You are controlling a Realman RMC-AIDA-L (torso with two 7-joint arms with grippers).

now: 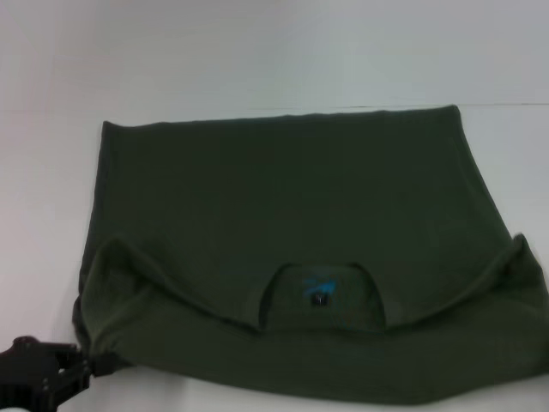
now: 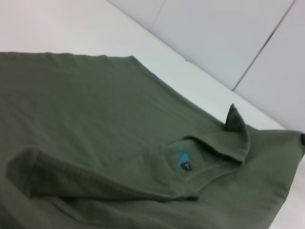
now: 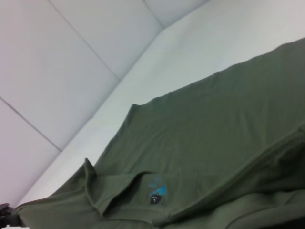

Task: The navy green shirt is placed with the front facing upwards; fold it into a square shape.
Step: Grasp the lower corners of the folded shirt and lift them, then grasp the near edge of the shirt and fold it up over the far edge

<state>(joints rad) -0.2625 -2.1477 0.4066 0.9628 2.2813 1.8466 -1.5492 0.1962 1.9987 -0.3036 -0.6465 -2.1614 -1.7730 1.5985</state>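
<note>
Now the left gripper (image 1: 90, 365) sits at the near left corner of the navy green shirt (image 1: 292, 223), seemingly pinching cloth, though I cannot tell for sure; the right gripper is unseen. Best carry both corners evenly toward the far hem

one navy green shirt (image 1: 292, 223), one left gripper (image 1: 81, 367)
</note>
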